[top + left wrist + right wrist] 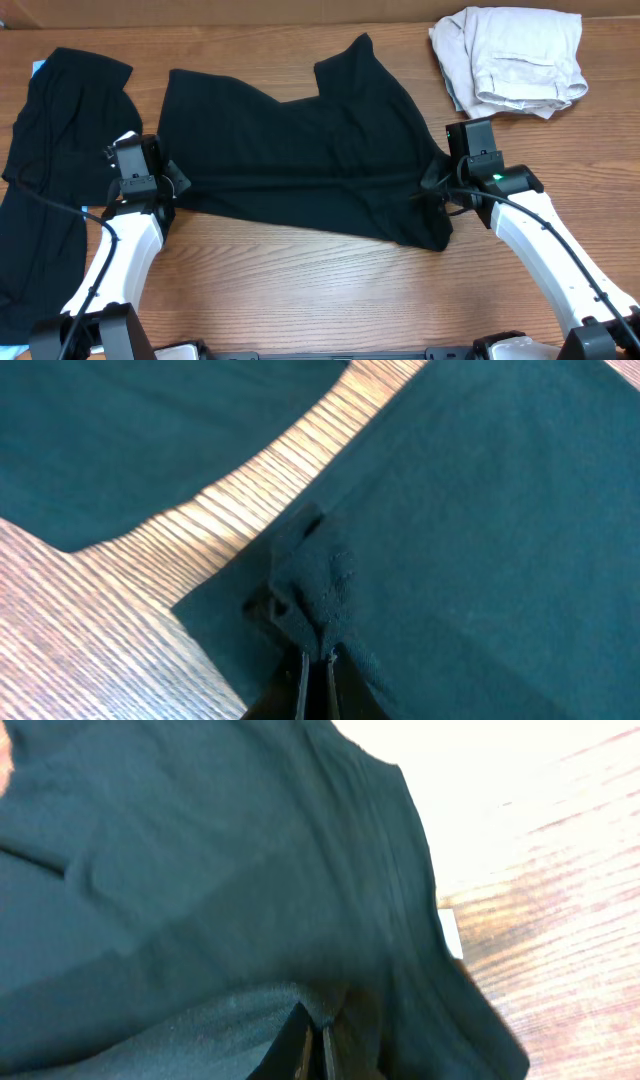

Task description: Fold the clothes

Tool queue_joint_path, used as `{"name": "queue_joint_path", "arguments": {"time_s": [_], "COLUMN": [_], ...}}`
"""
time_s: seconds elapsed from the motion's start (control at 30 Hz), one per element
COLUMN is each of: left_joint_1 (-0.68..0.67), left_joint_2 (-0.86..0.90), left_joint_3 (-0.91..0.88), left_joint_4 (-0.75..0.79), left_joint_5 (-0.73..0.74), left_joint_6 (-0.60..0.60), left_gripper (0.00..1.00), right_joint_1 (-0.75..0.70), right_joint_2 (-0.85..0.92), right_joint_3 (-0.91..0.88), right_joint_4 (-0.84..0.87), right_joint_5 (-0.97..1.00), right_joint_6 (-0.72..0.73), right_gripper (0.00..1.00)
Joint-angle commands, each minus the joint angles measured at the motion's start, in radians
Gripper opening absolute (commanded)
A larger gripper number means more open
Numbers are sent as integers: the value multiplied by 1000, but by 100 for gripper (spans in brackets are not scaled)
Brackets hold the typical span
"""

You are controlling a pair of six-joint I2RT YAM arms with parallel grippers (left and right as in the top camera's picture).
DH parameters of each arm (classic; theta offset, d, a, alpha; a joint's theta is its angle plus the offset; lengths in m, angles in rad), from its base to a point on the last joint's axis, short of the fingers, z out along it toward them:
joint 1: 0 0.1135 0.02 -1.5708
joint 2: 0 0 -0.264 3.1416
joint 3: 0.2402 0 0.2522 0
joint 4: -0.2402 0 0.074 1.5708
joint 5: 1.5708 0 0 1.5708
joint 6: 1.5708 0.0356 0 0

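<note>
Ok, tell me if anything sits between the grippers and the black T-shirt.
Nothing visible does. The left gripper and the right gripper are each shut on an edge of the T-shirt. The other black garment and the beige clothes lie off to the sides.

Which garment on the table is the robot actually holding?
The middle black T-shirt, pinched by the left gripper and right gripper; the black garment at left and beige pile lie untouched.

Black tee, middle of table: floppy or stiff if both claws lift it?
Probably floppy: the black tee bunches up at the left claw. It would likely sag between grips; a crease runs across toward the right claw. Seems thin and light, partly lifted off the table.
</note>
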Motion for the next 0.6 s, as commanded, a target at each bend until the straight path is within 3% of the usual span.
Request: {"name": "queue_joint_path", "arguments": {"time_s": [0.0,0.4,0.57], "left_joint_1": [5,4,4], "left_joint_2": [3,3,3], "left_joint_3": [24,24,24], "left_joint_4": [21,126,138], "left_joint_5": [-112,-120,-114], "left_joint_6": [10,-61,-64], "left_gripper": [4,5,13], "right_joint_1": [-6,-62,-62], "right_joint_2": [7,36,37], "right_joint_3": [21,20,20], "right_joint_4": [13,18,43], "right_joint_5": [83,93,85], "right_joint_6": [-2,0,0], "right_gripper": [4,4,4]}}
